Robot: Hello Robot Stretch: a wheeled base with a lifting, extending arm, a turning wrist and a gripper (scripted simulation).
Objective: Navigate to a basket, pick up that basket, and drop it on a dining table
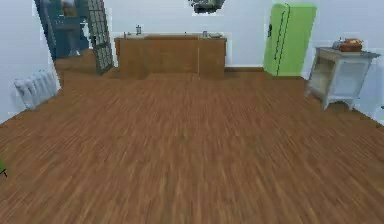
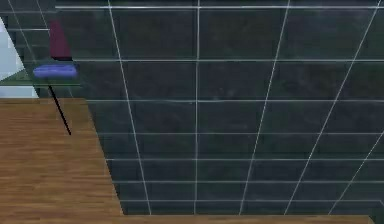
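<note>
A low brown-orange thing lies on a small pale grey table at the forward view's right, against the wall; its shape is too small to name. A wide stretch of wooden floor lies between me and that table.
A long wooden counter runs along the back wall, with a green fridge to its right. At the back left is a doorway with a dark grated door, and a white radiator stands by the left wall. In the arm side view a dark gridded wall stands close, and a thin-legged glass table at the left bears a blue dish.
</note>
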